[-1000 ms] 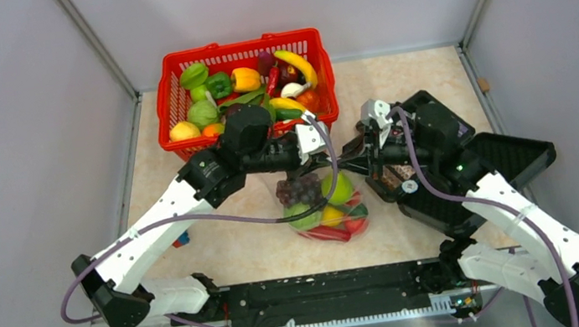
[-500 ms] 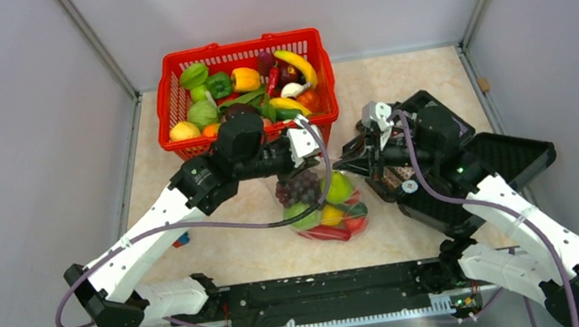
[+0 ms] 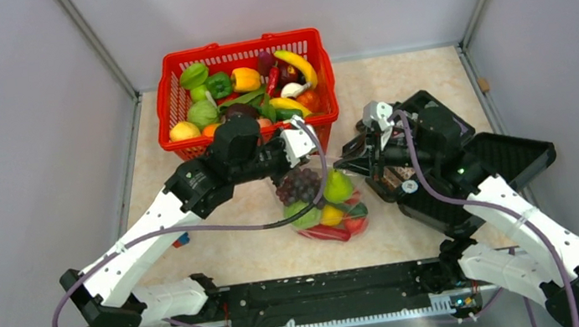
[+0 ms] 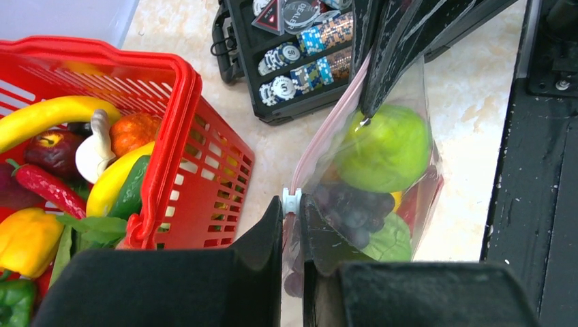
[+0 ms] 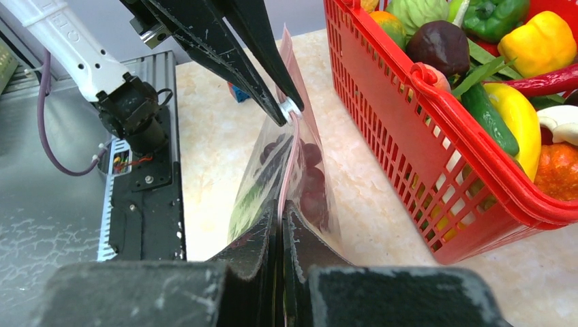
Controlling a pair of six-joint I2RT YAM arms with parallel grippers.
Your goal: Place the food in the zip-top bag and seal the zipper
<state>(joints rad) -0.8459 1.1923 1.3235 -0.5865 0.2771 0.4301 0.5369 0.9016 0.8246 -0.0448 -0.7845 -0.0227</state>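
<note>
The zip-top bag (image 3: 328,209) hangs upright between both grippers, holding food: a green pear (image 4: 385,150), purple grapes (image 4: 351,208), a green cabbage (image 4: 394,242) and red and yellow pieces below. My left gripper (image 4: 292,216) is shut on the zipper (image 4: 326,133) at its white slider (image 4: 292,199), at the bag's basket-side end. My right gripper (image 5: 281,212) is shut on the pink strip at the other end, and its dark fingers (image 4: 382,61) show in the left wrist view. In the top view the left gripper (image 3: 312,157) and right gripper (image 3: 347,164) stand close together above the bag.
A red basket (image 3: 237,46) full of toy fruit and vegetables stands just behind the bag, its rim (image 4: 184,102) close to my left fingers. An open black case (image 3: 480,159) with chips lies right, under my right arm. The black base rail (image 3: 327,285) runs along the near edge.
My left gripper has slid left along the bag's top edge, away from the right gripper. The right gripper has held its place.
</note>
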